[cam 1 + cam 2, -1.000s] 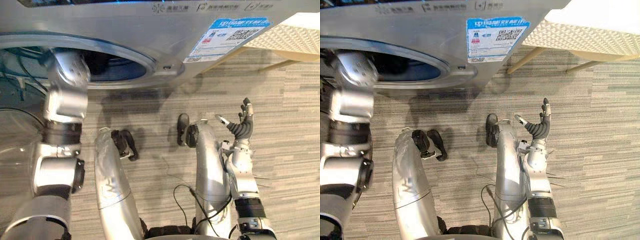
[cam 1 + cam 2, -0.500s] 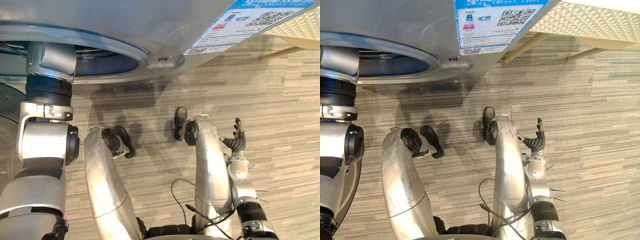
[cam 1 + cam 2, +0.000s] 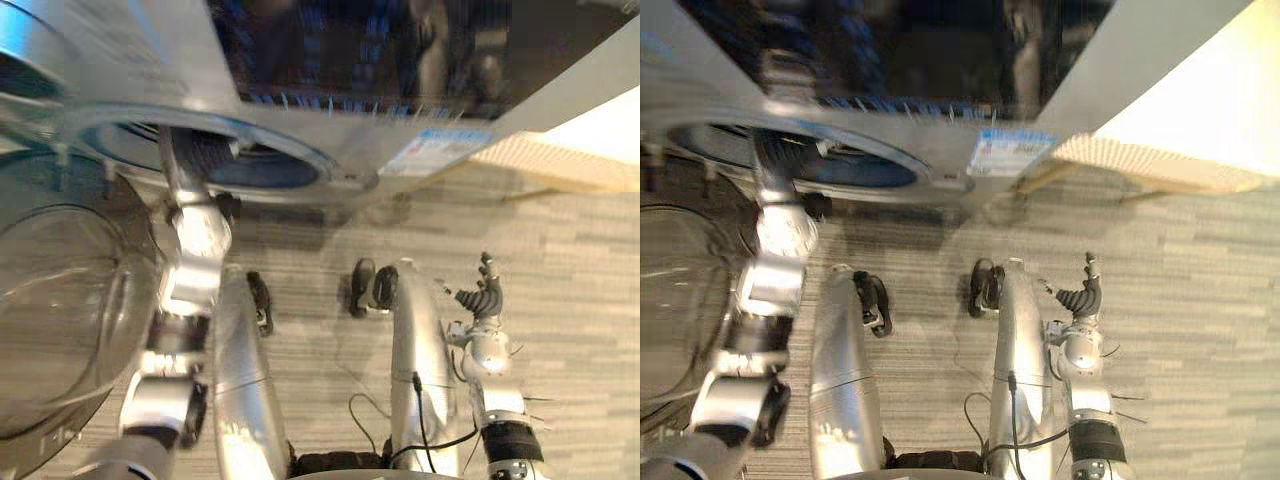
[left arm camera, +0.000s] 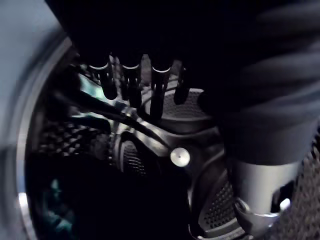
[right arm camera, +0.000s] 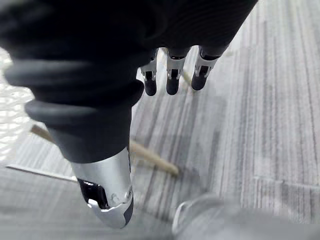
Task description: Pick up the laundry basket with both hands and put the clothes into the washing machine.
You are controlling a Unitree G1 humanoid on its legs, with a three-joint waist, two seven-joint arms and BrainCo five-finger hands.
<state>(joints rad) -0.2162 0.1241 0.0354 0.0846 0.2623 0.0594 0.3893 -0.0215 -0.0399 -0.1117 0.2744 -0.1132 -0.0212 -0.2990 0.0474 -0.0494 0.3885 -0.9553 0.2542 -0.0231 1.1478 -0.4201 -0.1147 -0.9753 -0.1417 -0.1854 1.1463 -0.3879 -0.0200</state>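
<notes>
The silver washing machine (image 3: 330,100) stands in front of me with its round drum opening (image 3: 255,172) uncovered. My left arm reaches to the opening's rim, and my left hand (image 4: 156,86) is open, its straight fingers pointing into the dark perforated drum (image 4: 135,160). Nothing lies between the fingers and the thumb. A dim teal patch (image 4: 52,210) shows low in the drum; I cannot tell what it is. My right hand (image 3: 483,297) is open and empty, raised over the floor at the right, away from the machine.
The machine's glass door (image 3: 60,300) stands swung open at my left, close to my left arm. A white perforated laundry basket on a wooden-legged piece of furniture (image 3: 1160,160) stands to the right of the machine. Grey striped floor (image 3: 580,300) lies below.
The whole view has swung up toward the machine's front. My left arm now reaches less far into the drum opening. My right hand stays raised and open.
</notes>
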